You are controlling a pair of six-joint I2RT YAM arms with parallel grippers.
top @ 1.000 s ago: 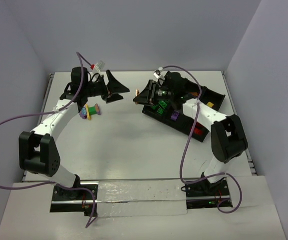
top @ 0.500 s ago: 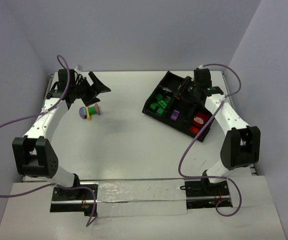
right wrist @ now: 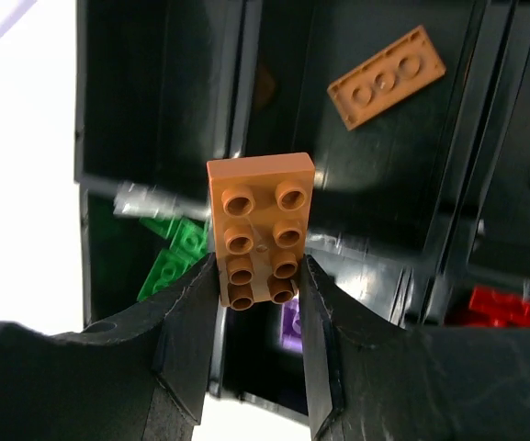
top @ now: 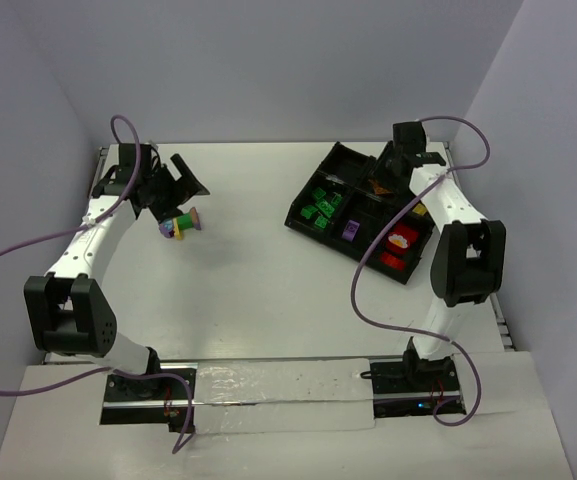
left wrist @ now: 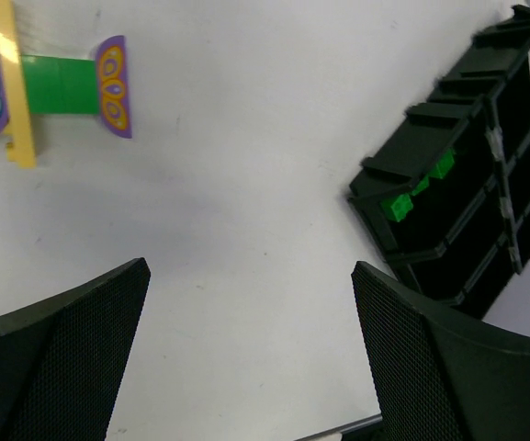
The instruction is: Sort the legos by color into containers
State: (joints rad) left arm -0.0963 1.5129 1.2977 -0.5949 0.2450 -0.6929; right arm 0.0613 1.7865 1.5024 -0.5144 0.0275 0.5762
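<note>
My right gripper [right wrist: 260,301] is shut on an orange two-by-four brick [right wrist: 260,225] and holds it above the black tray [right wrist: 448,165]. It hangs over the wall between compartments. One compartment holds a flat orange plate [right wrist: 386,87]. Others hold green legos [right wrist: 177,257], a purple one [right wrist: 290,322] and red ones [right wrist: 508,308]. From above, the right gripper [top: 381,180] is over the tray's far side [top: 303,222]. My left gripper [top: 181,178] is open and empty, just behind a mixed cluster [top: 180,223] of purple, yellow and green. The cluster also shows in the left wrist view [left wrist: 58,84].
The tray [left wrist: 457,211] sits askew at the right of the white table, green legos [left wrist: 398,204] showing in its near bin. Grey walls enclose the table on three sides. Purple cables arc over both arms.
Both grippers have moved apart from the table's middle. The left went left beside the cluster. The right swung right and back over the tray's far compartments with the orange brick.
</note>
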